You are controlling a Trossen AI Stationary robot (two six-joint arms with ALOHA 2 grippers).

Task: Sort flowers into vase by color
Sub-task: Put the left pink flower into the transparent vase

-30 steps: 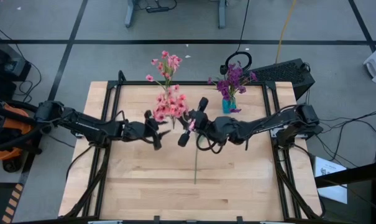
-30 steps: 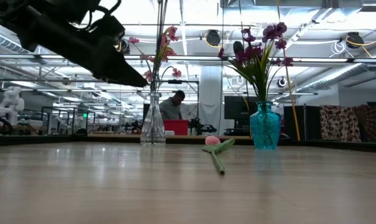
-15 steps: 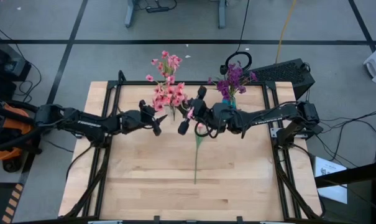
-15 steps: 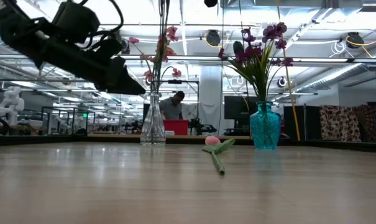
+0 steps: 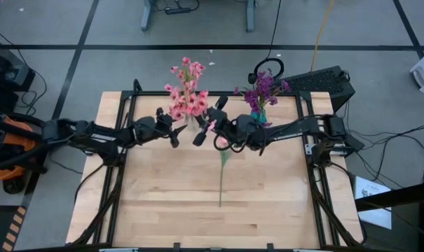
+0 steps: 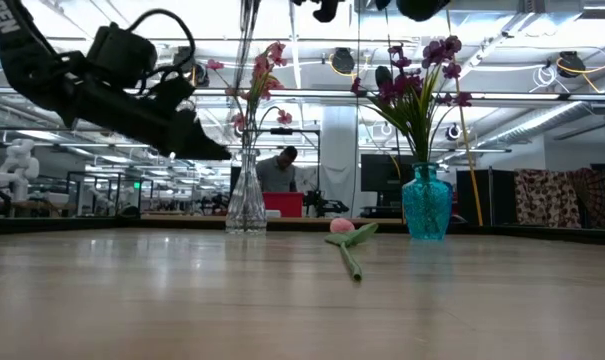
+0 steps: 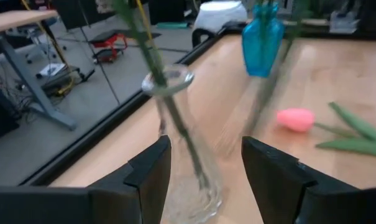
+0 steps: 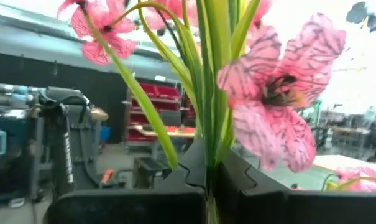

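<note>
Pink spray (image 5: 187,105) sits upper centre in the high view, clamped in the right end effector (image 5: 210,126) over the clear vase (image 5: 193,124); the left end effector (image 5: 175,133), fingers apart, waits beside it. Low view: pink tulip (image 6: 342,226) lies mid-worktop. Right wrist view: fingers together on green stems. Next, I judge: lower them into the vase.

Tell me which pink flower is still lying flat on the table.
The pink tulip, lying mid-table with its stem toward the near edge. The other pink sprays stand in the clear vase or upright in the shut right gripper.
</note>
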